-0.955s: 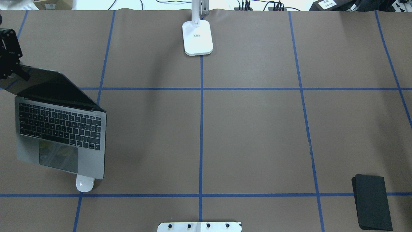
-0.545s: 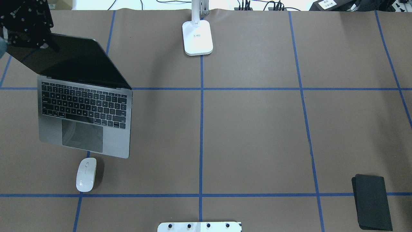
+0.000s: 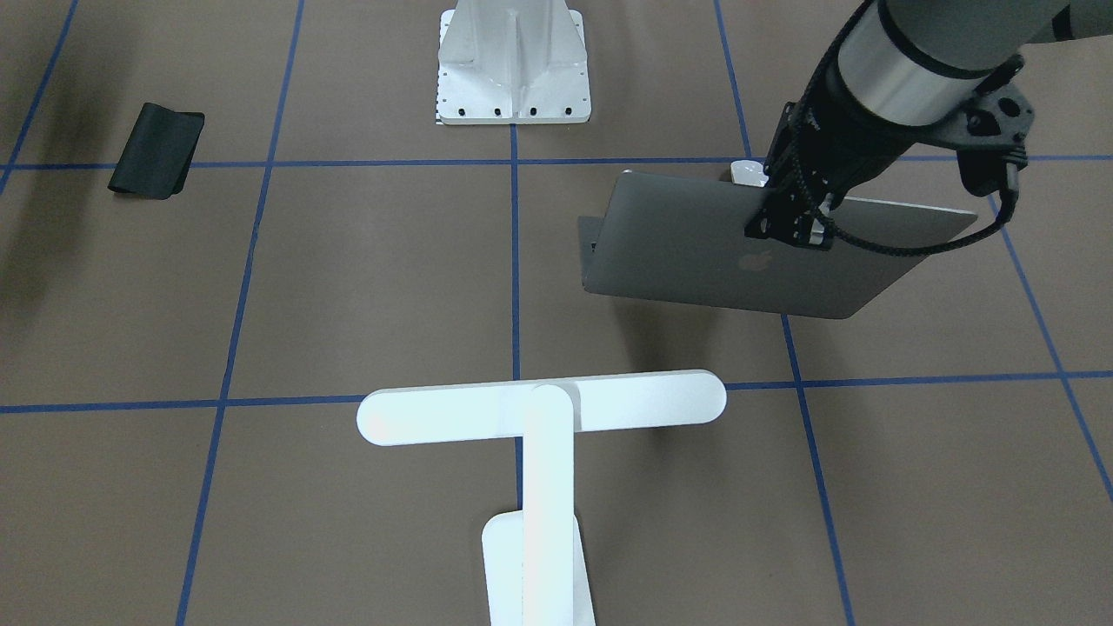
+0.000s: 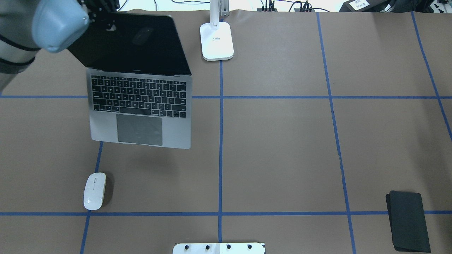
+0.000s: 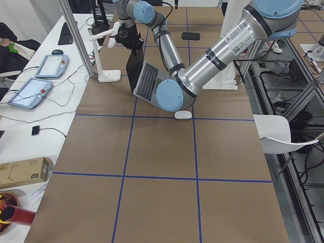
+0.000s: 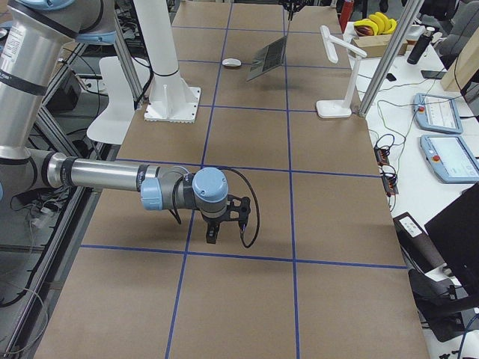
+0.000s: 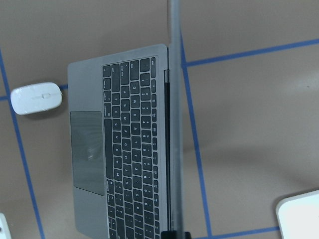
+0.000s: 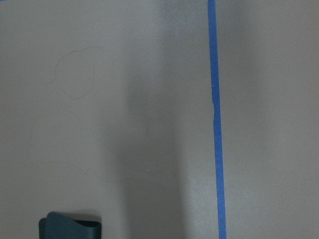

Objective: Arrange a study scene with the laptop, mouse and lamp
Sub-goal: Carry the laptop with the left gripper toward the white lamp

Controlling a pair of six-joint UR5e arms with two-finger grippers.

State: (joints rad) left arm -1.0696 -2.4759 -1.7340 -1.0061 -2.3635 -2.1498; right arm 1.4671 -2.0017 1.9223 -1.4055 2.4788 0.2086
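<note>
One open laptop (image 4: pixel 139 106), lid edge pinched by the left gripper (image 3: pixel 785 229), hangs tilted over the table's (image 4: pixel 282 148) left half, near one lamp (image 4: pixel 216 40). One mouse (image 4: pixel 94 191) lies apart, nearer the robot. One mat (image 4: pixel 409 220) lies far right. Right gripper (image 6: pixel 212 238): wide open, empty.

The laptop (image 4: pixel 141 106) is matt grey metal (screen (image 4: pixel 134 42) glossy black), the mouse (image 4: pixel 94 191) glossy white, the tabletop (image 4: pixel 282 148) matt brown paper.
</note>
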